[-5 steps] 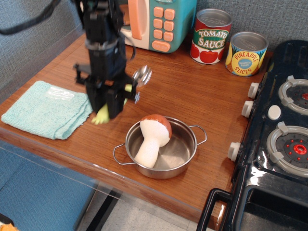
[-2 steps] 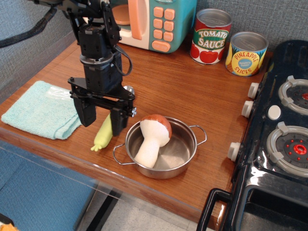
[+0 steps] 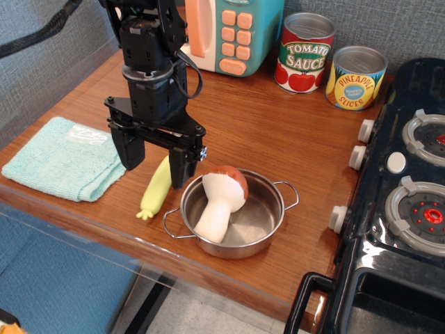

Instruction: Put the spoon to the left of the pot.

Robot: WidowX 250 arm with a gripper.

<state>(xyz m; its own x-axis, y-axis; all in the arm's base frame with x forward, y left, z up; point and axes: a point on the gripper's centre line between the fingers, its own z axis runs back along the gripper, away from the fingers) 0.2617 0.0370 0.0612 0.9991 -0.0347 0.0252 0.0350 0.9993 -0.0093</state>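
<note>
The spoon's pale yellow-green handle (image 3: pixel 156 189) lies on the wooden table just left of the pot; its silver bowl is hidden behind my gripper. The pot (image 3: pixel 268 229) is a shallow steel pan with two wire loop handles near the table's front edge, and a toy mushroom (image 3: pixel 219 198) lies in it. My gripper (image 3: pixel 156 161) hangs over the upper end of the spoon, open, with one black finger on each side of the handle, not holding it.
A light teal cloth (image 3: pixel 64 158) lies at the left. A toy microwave (image 3: pixel 226 31), a tomato sauce can (image 3: pixel 304 53) and a pineapple can (image 3: pixel 355 78) stand at the back. A black toy stove (image 3: pixel 403 195) fills the right side.
The gripper let the spoon go on the table left of the pot, and opened. It has since shifted slightly right and up; the spoon lies still.
</note>
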